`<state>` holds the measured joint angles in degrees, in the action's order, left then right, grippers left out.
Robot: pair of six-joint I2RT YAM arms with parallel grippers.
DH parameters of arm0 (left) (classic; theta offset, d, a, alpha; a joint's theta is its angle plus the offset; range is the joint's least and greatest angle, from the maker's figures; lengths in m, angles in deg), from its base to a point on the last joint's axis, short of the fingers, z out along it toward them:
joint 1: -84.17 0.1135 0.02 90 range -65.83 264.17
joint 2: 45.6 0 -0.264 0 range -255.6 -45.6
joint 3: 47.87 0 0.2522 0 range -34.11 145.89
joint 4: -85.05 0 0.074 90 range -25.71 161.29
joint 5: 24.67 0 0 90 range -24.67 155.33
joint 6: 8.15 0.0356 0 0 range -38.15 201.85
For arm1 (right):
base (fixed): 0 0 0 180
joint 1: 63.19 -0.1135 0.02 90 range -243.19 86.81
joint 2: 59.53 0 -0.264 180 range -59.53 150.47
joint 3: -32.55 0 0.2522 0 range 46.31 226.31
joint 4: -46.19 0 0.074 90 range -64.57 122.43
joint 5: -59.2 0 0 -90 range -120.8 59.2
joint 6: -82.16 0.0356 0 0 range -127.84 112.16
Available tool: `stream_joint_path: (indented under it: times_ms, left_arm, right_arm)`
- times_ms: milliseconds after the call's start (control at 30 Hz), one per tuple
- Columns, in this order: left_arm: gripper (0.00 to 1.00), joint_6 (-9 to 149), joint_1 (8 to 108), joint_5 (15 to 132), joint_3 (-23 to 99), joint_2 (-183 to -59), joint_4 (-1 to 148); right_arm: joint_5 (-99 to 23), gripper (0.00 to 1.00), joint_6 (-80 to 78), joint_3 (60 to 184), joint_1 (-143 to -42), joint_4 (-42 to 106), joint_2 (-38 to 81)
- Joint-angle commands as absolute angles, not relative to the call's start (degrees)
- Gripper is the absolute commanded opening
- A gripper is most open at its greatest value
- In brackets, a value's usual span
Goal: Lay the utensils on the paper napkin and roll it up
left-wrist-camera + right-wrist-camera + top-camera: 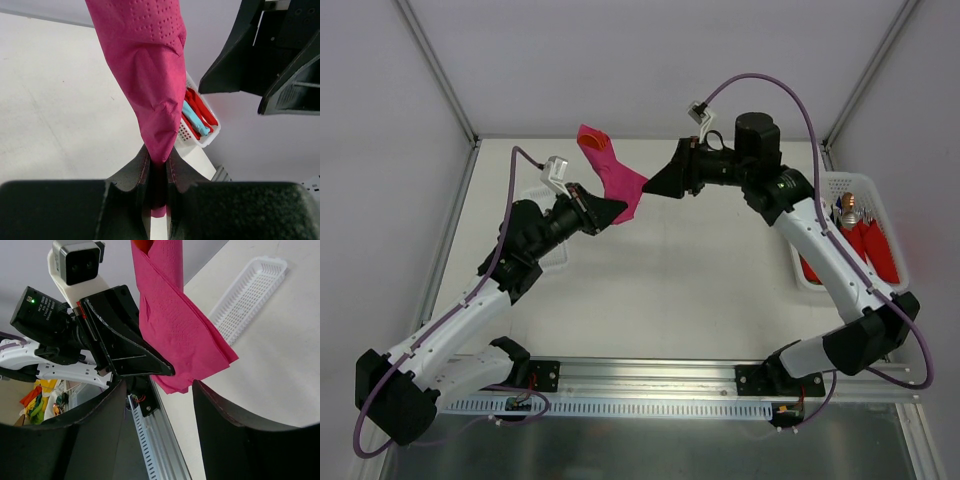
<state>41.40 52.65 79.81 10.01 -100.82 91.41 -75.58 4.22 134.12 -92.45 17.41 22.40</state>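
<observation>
The magenta-pink paper napkin (616,177) is rolled into a loose tube and held up in the air above the table. My left gripper (618,209) is shut on its lower end, and the napkin (150,75) rises from between the fingers. A bit of orange (592,141) shows in the tube's open top end; I cannot tell what it is. My right gripper (652,187) is open, right beside the napkin (175,325), with the lower edge of the paper just in front of its spread fingers. The spoon and fork are hidden.
A white basket (886,215) at the right table edge holds red napkin bundles (877,250) with metal utensils; it shows in the left wrist view (210,137) with a teal bundle (195,119). A second white basket (247,287) lies behind the left arm.
</observation>
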Motion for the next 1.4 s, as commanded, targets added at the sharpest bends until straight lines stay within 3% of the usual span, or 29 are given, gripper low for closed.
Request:
stream_joint_path:
  times_ms: [0,333,667,1000,1367]
  left_arm:
    - [0.0,41.7,52.4,79.9,12.6,-101.1,93.3]
    - [0.0,40.5,51.8,81.0,12.7,-102.1,94.3]
    - [0.0,40.0,51.6,82.2,13.0,-102.5,95.0]
    - [0.0,39.0,51.2,82.6,12.3,-103.3,95.4]
    - [0.0,39.2,51.2,85.4,12.8,-104.5,97.2]
  right_arm:
    - [-75.0,0.59,4.9,134.4,-94.6,17.8,23.4]
    - [-74.2,0.61,5.7,135.3,-96.4,20.0,27.0]
    - [-73.3,0.7,5.9,135.3,-97.0,20.5,28.7]
    - [-76.6,0.57,8.3,133.6,-98.6,25.1,28.8]
    - [-78.7,0.54,9.2,132.5,-99.1,25.4,30.2]
